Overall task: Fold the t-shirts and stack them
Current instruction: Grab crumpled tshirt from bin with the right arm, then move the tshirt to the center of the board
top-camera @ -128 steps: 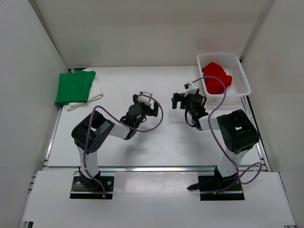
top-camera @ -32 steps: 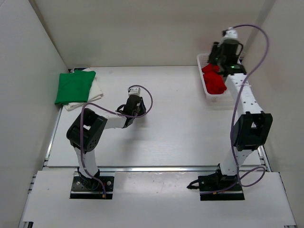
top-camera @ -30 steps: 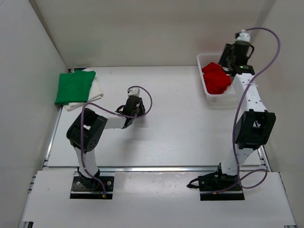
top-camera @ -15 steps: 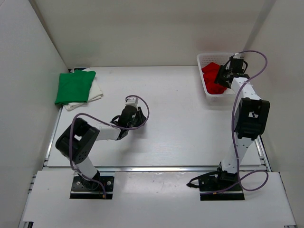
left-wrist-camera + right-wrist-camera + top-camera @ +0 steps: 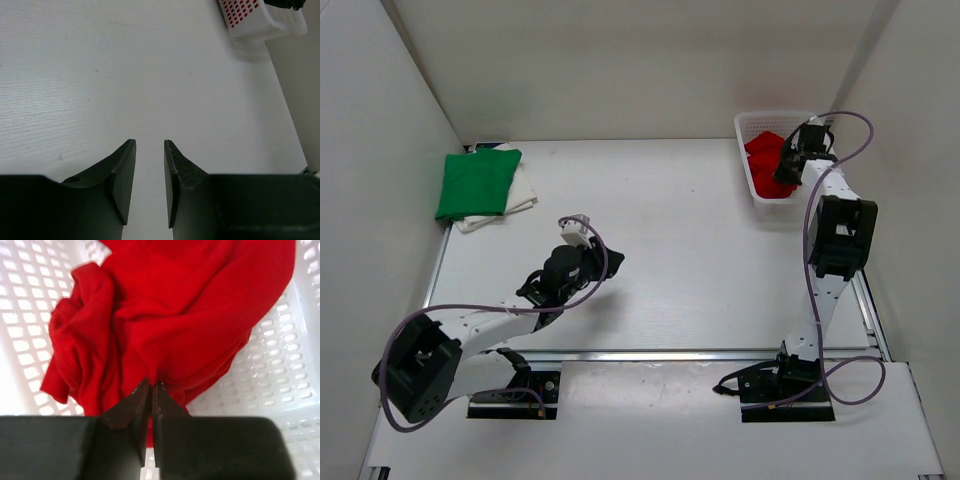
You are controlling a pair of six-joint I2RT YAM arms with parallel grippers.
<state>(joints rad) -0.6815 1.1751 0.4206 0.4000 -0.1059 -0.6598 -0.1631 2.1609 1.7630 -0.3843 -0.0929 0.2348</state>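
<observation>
Pinching red cloth in the basket at the right, with the other arm low over bare table.

At the far left, a folded bright green cloth t-shirt (image 5: 478,182) lies on top of a folded white cloth t-shirt (image 5: 523,190), whose edge shows along its right and near sides. Toward the middle, the left gripper (image 5: 150,145) hangs over the white table (image 5: 700,260) with its jaws a narrow gap apart, holding nothing. Well apart, in the far right corner, stands a white plastic mesh basket (image 5: 280,365) with a crumpled red cloth t-shirt (image 5: 190,305) bunched inside it. The right gripper (image 5: 151,384) reaches into the basket, its jaws pressed together on a raised fold of that red shirt.
</observation>
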